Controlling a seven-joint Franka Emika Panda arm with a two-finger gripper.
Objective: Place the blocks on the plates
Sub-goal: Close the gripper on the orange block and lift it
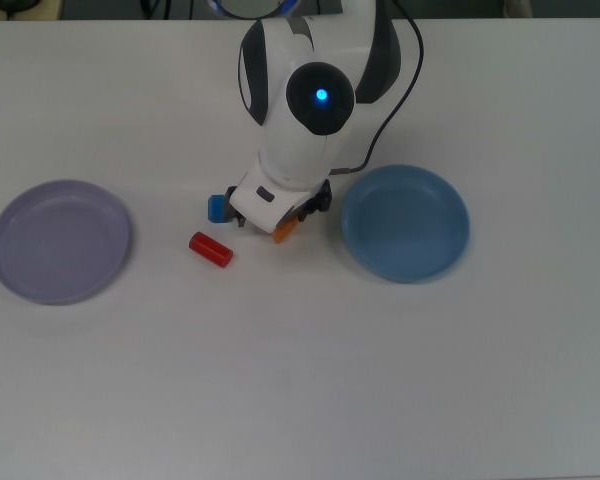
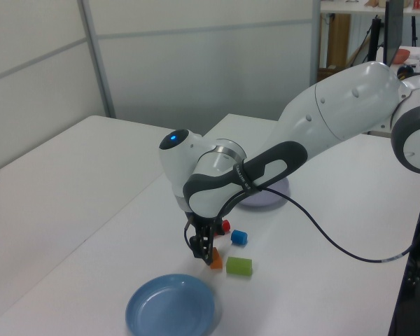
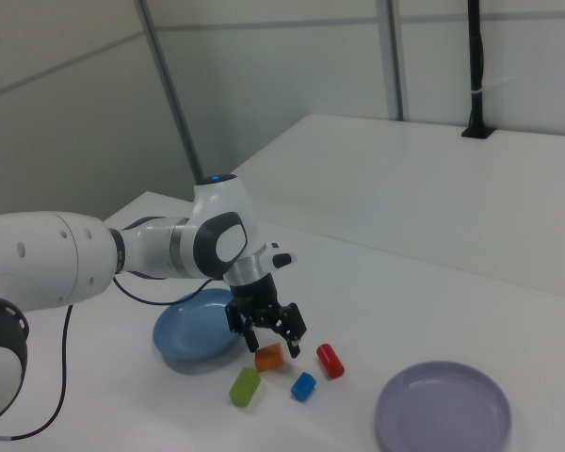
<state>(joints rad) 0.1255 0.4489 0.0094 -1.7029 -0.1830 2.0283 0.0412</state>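
My gripper [image 3: 270, 341] is open and hangs just above the orange block [image 3: 269, 357], one finger on each side of it. The top view shows the orange block [image 1: 285, 228] peeking out from under the hand. On the table close by lie the green block [image 3: 245, 386], the blue block [image 3: 303, 386] and the red block [image 3: 330, 361]. The arm hides the green block in the top view. The blue plate [image 1: 405, 222] sits just to the top view's right of the gripper. Far off at the top view's left lies the purple plate [image 1: 60, 240]. Both plates hold nothing.
The arm's black cable [image 1: 405, 110] trails across the white table [image 1: 300, 380] behind the blue plate. In the left view the arm's body [image 2: 322, 126] reaches over the purple plate [image 2: 266, 199].
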